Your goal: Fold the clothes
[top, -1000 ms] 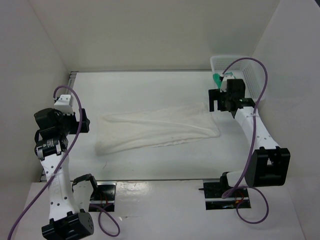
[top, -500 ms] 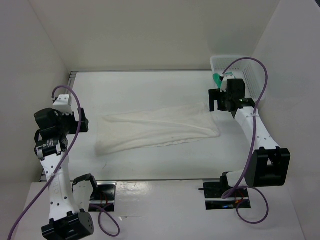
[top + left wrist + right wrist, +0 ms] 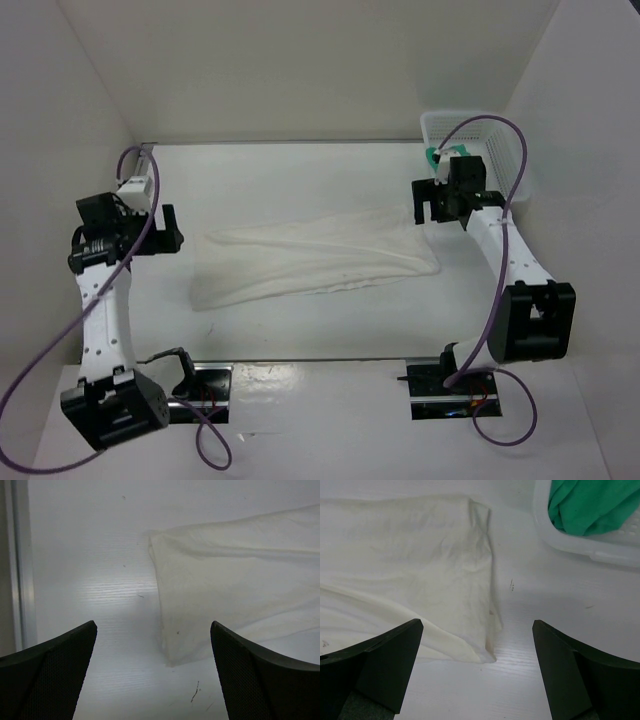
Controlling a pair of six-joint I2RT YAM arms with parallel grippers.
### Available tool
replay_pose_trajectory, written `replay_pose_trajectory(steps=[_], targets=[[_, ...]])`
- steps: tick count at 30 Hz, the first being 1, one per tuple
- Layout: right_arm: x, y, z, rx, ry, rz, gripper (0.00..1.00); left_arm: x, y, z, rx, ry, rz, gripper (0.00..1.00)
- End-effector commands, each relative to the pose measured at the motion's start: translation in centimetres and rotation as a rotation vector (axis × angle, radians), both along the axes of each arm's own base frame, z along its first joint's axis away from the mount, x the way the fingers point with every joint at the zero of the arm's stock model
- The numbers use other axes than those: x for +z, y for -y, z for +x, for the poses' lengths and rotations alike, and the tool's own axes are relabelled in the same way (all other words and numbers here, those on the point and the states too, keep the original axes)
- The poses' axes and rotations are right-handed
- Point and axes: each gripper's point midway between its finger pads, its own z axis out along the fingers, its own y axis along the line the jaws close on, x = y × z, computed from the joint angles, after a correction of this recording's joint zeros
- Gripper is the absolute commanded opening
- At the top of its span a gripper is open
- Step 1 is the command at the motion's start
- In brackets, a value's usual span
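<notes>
The clothes (image 3: 315, 258) are one white, wrinkled garment lying flat as a long strip across the middle of the table. My left gripper (image 3: 175, 229) hovers open just off its left end, which shows in the left wrist view as a folded edge of the clothes (image 3: 240, 575) ahead of the open gripper (image 3: 153, 680). My right gripper (image 3: 422, 203) stands open above the right end. There the clothes (image 3: 405, 555) end in a hem between and ahead of the gripper (image 3: 477, 675). Neither gripper holds anything.
A white mesh basket (image 3: 505, 150) sits in the back right corner with a green cloth (image 3: 432, 157) in it, close behind the right gripper; basket rim (image 3: 580, 550) and green cloth (image 3: 592, 505) show in the right wrist view. A metal rail (image 3: 20, 565) borders the table's left edge. White walls enclose three sides.
The left arm has turned its gripper a little, almost in place. The right gripper has hardly moved. The garment has not moved.
</notes>
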Motion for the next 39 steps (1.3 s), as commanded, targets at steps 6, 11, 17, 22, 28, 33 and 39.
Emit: replay_pose_trajectory(steps=[6,11,17,22,28,33,39], targets=[[-1.3,-2.0,0.4,0.092,-0.097,0.005,0.99,-5.8,0.0,2.6,-0.101,-0.246,-0.001,1.00],[-3.4,-3.4,0.8,0.138,-0.163,-0.052,0.99,-8.6,-0.6,5.0,-0.125,-0.353,0.014,1.00],[-3.5,-3.6,0.5,0.144,-0.160,-0.045,0.99,-12.9,-0.1,8.0,-0.176,-0.386,-0.066,1.00],[-3.2,-3.9,0.2,0.157,-0.146,-0.028,0.99,-14.8,0.6,10.2,-0.223,-0.389,-0.138,1.00],[-3.5,-4.4,0.0,0.173,-0.147,-0.021,0.99,-16.5,0.6,11.3,-0.250,-0.386,-0.143,1.00],[-3.0,-3.9,0.3,0.154,-0.128,-0.043,0.99,-17.6,0.9,11.4,-0.252,-0.397,-0.151,1.00],[-2.7,-3.8,0.3,0.140,-0.119,-0.043,0.99,-18.9,2.1,10.2,-0.266,-0.445,-0.110,0.98]])
